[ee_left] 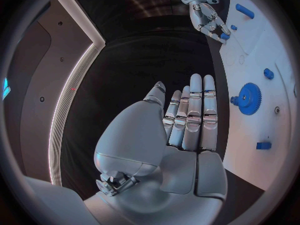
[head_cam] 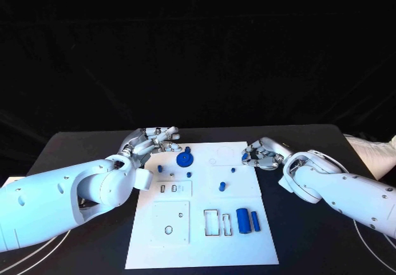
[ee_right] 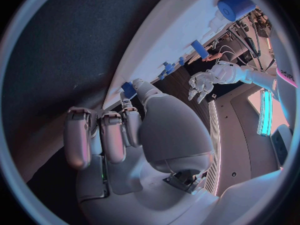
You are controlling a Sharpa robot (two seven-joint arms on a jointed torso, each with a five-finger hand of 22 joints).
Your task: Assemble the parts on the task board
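Two silver hands I watched: left hand (head_cam: 151, 139) open, fingers straight, beside white task board (head_cam: 202, 240); right hand (head_cam: 261, 153) pinched small blue part (ee_right: 128, 89) at board's right edge.

A robotics lab or demo booth: a black table (head_cam: 82, 143) before black drapes, a white task board (head_cam: 202, 252) with blue parts (head_cam: 242, 220), lit strips along panel walls in the wrist views.

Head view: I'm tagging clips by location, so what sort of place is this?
Probably a robotics lab test bench: a black table, a white task board with small blue parts like a gear, dark backdrop behind.
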